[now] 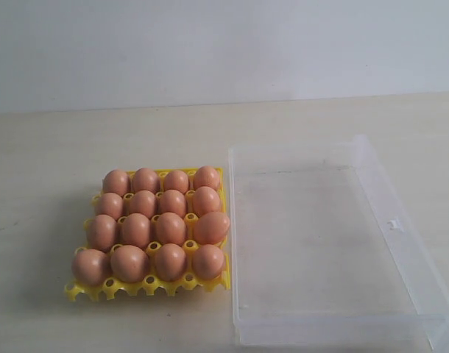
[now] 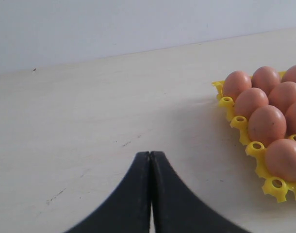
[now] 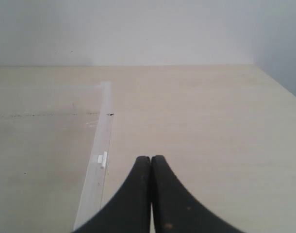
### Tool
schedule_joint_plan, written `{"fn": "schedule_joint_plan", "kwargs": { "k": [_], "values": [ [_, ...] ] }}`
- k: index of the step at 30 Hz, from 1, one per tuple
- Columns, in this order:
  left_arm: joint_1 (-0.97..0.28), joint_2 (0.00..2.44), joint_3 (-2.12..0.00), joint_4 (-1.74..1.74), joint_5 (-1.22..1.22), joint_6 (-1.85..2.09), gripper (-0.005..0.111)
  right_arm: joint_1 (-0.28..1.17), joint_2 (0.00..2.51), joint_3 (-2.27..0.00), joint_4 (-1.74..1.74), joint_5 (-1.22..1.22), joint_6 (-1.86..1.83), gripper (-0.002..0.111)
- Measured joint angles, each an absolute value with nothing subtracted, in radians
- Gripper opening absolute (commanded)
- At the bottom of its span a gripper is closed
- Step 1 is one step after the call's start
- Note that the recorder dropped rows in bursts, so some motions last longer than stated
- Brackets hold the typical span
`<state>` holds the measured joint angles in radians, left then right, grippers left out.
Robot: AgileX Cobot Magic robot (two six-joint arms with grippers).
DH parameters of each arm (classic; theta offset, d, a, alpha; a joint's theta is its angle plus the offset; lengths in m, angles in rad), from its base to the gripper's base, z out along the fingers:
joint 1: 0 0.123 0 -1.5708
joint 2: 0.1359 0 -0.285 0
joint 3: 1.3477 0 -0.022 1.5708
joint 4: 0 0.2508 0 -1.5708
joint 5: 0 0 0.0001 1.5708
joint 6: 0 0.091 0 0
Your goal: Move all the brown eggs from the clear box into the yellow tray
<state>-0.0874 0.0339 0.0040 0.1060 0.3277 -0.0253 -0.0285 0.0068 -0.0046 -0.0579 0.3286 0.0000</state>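
All sixteen brown eggs (image 1: 136,229) are seated in the yellow tray (image 1: 129,288), which lies nearer the left gripper (image 2: 150,155). No egg is seen in the clear box (image 1: 320,250) beside the right gripper (image 3: 151,159). Both grippers are pressed together, with nothing held.

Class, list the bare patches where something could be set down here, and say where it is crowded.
Free: the table left of the yellow tray, the strip behind tray and clear box, and the box's empty floor. Crowded: the tray, brown eggs in every visible cup; hardly any gap between tray and box.
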Motion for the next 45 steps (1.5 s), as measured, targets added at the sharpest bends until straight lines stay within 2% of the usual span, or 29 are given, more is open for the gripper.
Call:
{"fn": "schedule_joint_plan", "kwargs": {
  "k": [15, 45],
  "values": [
    [-0.087, 0.034, 0.004, 0.106, 0.328, -0.025, 0.000, 0.025, 0.007, -0.005, -0.051, 0.329, 0.000, 0.000],
    [-0.087, 0.034, 0.004, 0.106, 0.328, -0.025, 0.000, 0.025, 0.007, -0.005, -0.051, 0.329, 0.000, 0.000]
  ]
}}
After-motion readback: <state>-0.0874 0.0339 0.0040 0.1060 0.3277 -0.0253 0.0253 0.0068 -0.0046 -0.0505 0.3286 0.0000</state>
